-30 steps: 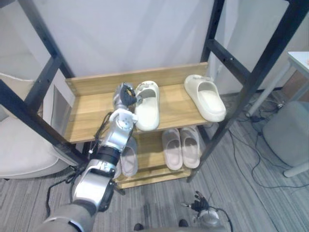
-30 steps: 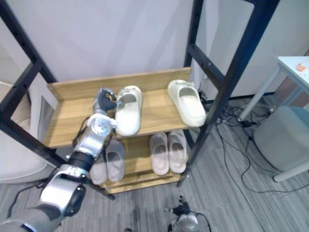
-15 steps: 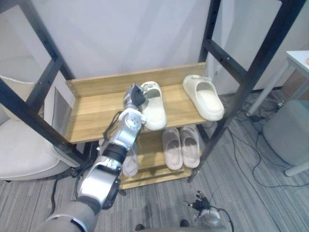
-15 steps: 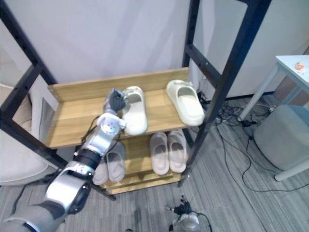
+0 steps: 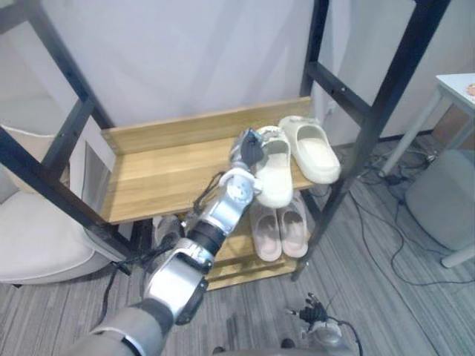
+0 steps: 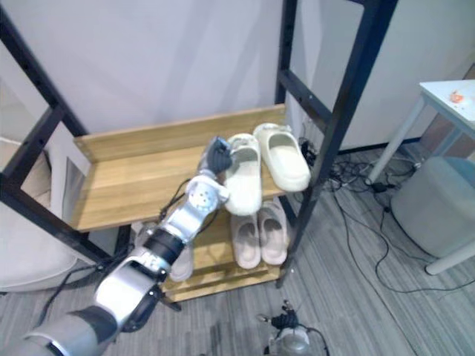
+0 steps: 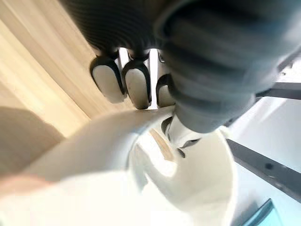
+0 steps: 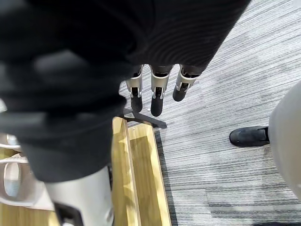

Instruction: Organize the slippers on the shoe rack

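Slipper: cream, on the right part of the rack's upper shelf. Its long axis runs near to far, with the strap end far and the heel end near, the heel reaching past the shelf's near edge. I cannot tell whether it rests on the board or is lifted.
Left hand: at the slipper's far end, pinching the strap, with the fingers curled over the top and the thumb inside the opening.
Second slipper: cream, just right of the held one and about parallel, strap end far. The two sides look to be touching.
Lower shelf: a pale pair below the cream ones, lying near to far.
Right hand: low over the grey floor, fingers straight and slack, holding nothing.
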Available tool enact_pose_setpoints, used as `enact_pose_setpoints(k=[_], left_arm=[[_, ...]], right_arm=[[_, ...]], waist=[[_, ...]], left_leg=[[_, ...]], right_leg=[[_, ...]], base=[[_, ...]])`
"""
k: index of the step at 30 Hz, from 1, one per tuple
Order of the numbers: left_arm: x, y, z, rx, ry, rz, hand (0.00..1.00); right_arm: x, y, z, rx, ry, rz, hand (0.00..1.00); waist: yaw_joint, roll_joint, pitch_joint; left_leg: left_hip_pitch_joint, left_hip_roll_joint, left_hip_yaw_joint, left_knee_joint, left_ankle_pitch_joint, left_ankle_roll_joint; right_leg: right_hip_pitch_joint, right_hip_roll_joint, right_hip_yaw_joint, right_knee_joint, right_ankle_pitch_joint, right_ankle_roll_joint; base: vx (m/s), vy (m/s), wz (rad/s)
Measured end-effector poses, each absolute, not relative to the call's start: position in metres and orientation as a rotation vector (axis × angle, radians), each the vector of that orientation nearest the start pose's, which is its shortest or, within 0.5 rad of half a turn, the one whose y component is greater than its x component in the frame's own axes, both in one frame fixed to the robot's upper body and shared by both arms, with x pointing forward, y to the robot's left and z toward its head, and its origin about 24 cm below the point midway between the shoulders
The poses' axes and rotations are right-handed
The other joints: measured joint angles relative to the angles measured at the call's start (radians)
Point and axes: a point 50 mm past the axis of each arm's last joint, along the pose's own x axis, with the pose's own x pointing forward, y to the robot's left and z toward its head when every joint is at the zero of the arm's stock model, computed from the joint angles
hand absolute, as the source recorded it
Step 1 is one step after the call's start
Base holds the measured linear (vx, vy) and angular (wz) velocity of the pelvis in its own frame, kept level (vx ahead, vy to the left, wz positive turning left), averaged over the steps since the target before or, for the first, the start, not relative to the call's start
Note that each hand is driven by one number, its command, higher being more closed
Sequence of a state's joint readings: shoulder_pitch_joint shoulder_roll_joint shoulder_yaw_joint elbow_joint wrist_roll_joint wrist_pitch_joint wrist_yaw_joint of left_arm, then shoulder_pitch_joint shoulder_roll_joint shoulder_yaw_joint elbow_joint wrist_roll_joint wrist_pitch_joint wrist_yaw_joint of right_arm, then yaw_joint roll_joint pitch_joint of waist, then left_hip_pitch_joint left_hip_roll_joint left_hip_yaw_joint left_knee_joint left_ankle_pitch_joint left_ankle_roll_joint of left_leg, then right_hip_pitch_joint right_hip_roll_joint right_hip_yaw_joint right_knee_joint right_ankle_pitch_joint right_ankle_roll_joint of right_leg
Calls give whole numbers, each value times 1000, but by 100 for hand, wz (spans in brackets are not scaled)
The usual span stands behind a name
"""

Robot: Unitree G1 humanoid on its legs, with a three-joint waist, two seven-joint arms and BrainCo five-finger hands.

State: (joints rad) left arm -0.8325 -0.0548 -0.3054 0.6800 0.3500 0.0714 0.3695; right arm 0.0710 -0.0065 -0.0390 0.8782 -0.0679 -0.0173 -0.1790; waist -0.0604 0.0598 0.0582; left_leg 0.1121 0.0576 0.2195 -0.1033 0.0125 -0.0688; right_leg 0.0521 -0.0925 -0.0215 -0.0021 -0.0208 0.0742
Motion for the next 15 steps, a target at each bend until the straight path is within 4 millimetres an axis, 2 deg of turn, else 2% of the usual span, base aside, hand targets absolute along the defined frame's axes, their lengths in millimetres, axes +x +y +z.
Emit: enact_pose_setpoints(k=[8, 15], left_arm=[[364, 12, 137, 544, -273, -100, 100], [366, 14, 142, 545, -281, -88, 100]], right_arm=[[132, -174, -143, -111, 927, -237, 0], [131, -175, -143, -113, 930, -246, 0]], waist=[[5, 2, -2], [5, 2, -2]], left_leg=[[7, -10, -12, 0, -1, 4], [9, -17, -4, 0, -6, 9]], right_leg=[[-1, -12, -12, 32, -23, 7], [-5, -18, -4, 33, -27, 12]], base=[[-7, 3, 6], [-2, 1, -2]])
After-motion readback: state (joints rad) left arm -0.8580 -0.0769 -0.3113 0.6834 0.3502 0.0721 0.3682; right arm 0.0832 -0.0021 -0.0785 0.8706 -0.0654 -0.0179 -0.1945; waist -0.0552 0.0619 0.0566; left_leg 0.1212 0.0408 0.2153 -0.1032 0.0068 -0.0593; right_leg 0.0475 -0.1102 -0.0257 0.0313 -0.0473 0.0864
